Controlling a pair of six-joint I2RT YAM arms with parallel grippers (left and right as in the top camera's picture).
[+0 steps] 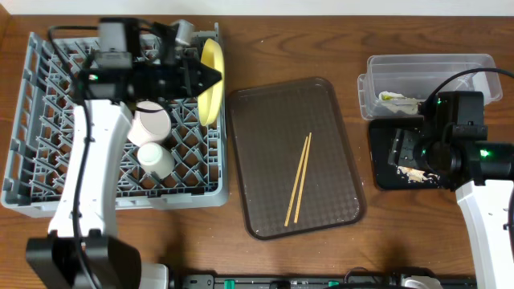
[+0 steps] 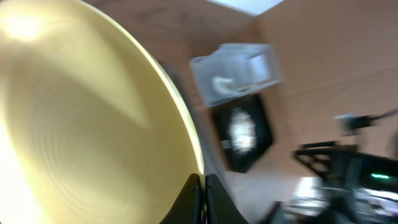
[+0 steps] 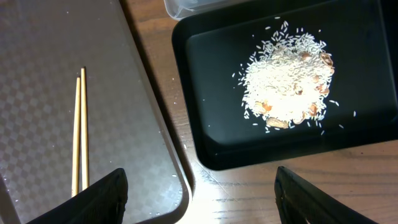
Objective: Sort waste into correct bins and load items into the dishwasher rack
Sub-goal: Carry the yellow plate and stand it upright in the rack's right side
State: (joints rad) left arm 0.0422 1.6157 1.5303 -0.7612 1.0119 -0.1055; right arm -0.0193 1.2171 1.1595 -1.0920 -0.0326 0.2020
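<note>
My left gripper (image 1: 210,75) is shut on the rim of the pale-yellow plate (image 1: 210,80), which stands on edge at the right side of the grey dishwasher rack (image 1: 48,128). The plate fills the left wrist view (image 2: 81,124), my fingers (image 2: 204,199) pinched on its edge. A white bowl (image 1: 150,124) and a cream cup (image 1: 155,159) sit in the rack. Two chopsticks (image 1: 298,178) lie on the brown tray (image 1: 265,120); they also show in the right wrist view (image 3: 79,130). My right gripper (image 3: 202,193) is open above the black tray (image 3: 211,149) holding rice crumbs (image 3: 286,87). The wrapper (image 1: 397,102) lies in the clear tub (image 1: 426,66).
The brown tray's corner (image 3: 168,180) lies close to the black tray. The clear tub and black tray also show blurred in the left wrist view (image 2: 236,68). My right arm (image 1: 462,144) covers part of the black tray. The light-blue bowl is not visible.
</note>
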